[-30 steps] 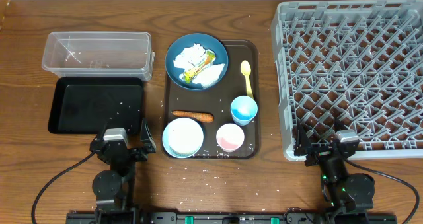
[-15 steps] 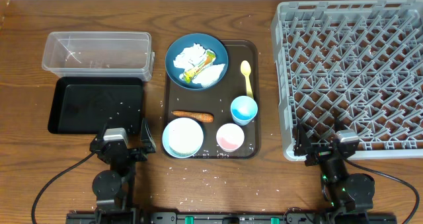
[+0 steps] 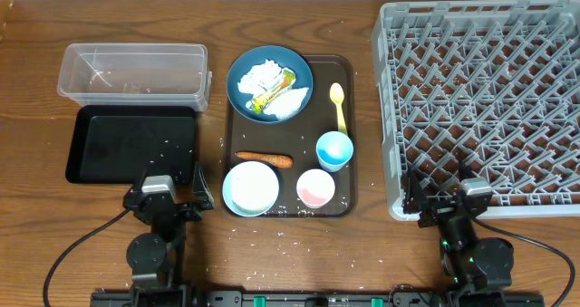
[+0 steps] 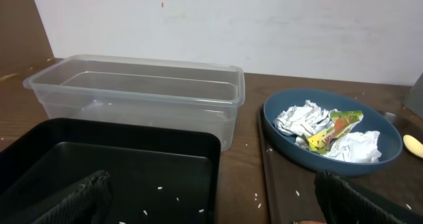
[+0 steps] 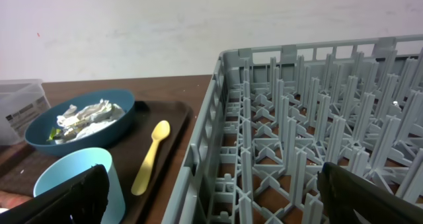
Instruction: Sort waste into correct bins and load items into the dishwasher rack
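Observation:
The dark blue bowl [image 3: 269,83] holds crumpled white paper [image 3: 258,76] and a yellow-green wrapper [image 3: 272,92]; it also shows in the left wrist view [image 4: 330,135] and the right wrist view [image 5: 79,121]. The carrot [image 3: 264,158], light blue bowl [image 3: 250,188], pink cup [image 3: 315,188], light blue cup [image 3: 333,149] and yellow spoon [image 3: 339,106] lie on the brown tray. The clear tub [image 3: 133,73] and black tray [image 3: 131,145] are at the left. The grey rack [image 3: 480,108] is at the right. My left gripper [image 3: 168,196] and right gripper [image 3: 449,198] are open and empty at the front edge.
The dark brown serving tray [image 3: 344,198] sits in the middle of the wooden table. Loose rice grains [image 3: 285,230] are scattered in front of it and inside the black tray. A white wall rises behind the table.

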Robot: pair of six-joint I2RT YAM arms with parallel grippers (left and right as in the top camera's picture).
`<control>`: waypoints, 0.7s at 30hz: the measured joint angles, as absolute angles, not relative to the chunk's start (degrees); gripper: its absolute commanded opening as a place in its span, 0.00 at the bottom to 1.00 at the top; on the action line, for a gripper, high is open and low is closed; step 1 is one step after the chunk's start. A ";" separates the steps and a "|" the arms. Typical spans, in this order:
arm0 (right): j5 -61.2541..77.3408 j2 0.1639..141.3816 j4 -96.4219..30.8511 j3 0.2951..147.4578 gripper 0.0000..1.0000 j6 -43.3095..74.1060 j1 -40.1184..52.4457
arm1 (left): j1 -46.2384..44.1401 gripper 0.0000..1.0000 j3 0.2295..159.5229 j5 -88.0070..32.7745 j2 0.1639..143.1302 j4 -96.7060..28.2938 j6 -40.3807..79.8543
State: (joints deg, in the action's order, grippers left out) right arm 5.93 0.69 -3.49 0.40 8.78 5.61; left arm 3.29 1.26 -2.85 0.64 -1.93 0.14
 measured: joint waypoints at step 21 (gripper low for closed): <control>4.25 0.69 -0.51 0.40 0.99 8.75 5.58 | 3.29 0.99 1.26 -5.89 0.64 -1.08 0.12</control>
